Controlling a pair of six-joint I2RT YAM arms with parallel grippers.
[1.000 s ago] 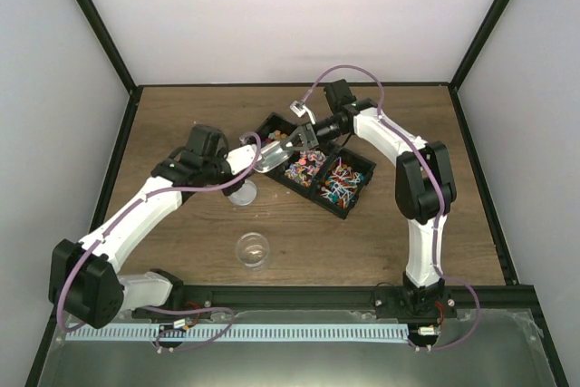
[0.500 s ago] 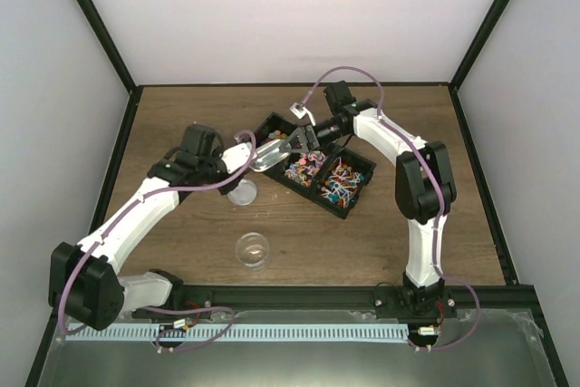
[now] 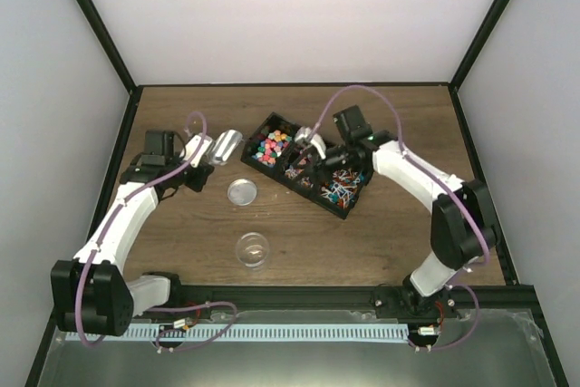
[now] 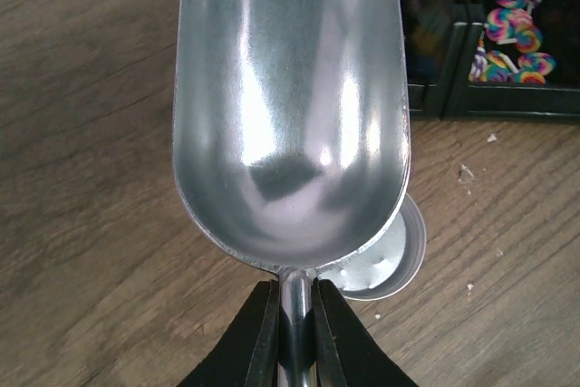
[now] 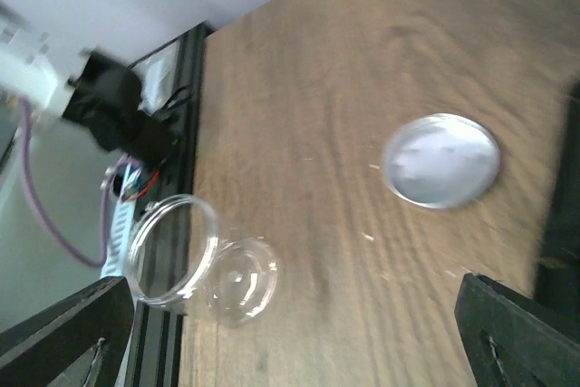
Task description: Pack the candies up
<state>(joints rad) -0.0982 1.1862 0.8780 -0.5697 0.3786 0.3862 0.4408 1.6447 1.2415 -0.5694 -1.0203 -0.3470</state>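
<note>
– Clutter round the arms?
– Black tray (image 3: 349,208) with compartments, set askew mid-surface. The candies (image 3: 272,144) lie in it: bright round pieces at its far-left end, and wrapped and stick-like ones in the other compartments. A round lid (image 3: 242,191) lies flat just beside the tray's left side. A clear jar (image 3: 253,249) stands apart from it, nearer the arm bases.
– Anything in the way?
– In the left wrist view the scoop (image 4: 290,106) covers part of the lid.
– Surface and room?
– Brown wood-grain surface (image 3: 390,233), white walls, black frame posts at the corners.
– Left pincer (image 4: 292,301)?
– Clamped together on the scoop's thin metal handle. The bowl points toward the tray and shows bare metal.
– Right pincer (image 5: 299,333)?
– Spread wide. In the top view it hangs over the tray's middle, well clear of the tray. Its own camera looks across at the lid and jar.
</note>
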